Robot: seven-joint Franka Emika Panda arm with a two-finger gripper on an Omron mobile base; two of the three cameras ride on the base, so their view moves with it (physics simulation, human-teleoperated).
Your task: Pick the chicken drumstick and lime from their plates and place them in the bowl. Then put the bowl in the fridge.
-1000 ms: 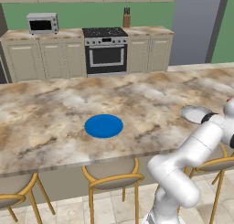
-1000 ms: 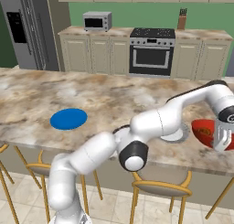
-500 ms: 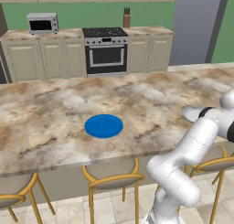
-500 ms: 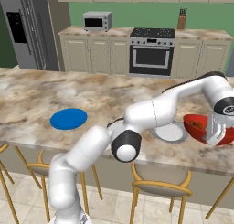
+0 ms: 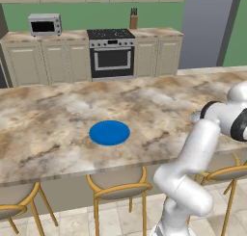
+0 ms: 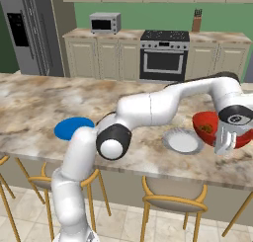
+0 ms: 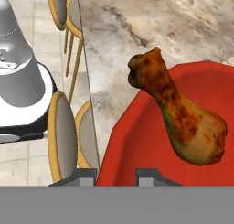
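Fingers (image 7: 116, 173) pinched narrow on near rim of glossy red bowl (image 7: 151, 145), brown drumstick (image 7: 180, 115) inside. Lift level, slow; lime not seen.

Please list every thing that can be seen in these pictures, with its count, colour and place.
flat round blue plate: one, blue, on the island counter, with nothing on it
round pale plate: one, whitish, beside the bowl
glossy red round bowl: one, red, near the counter's edge
brown chicken drumstick: one, brown-orange, inside the bowl
marble island counter: one, beige-brown
wooden stools: several, tan, under the counter
grey fridge: one, far left
microwave: one, silver, on the back counter
stove: one, steel
knife block: one, brown
robot arm: one, white
fingers: two, dark, shut on the bowl's rim
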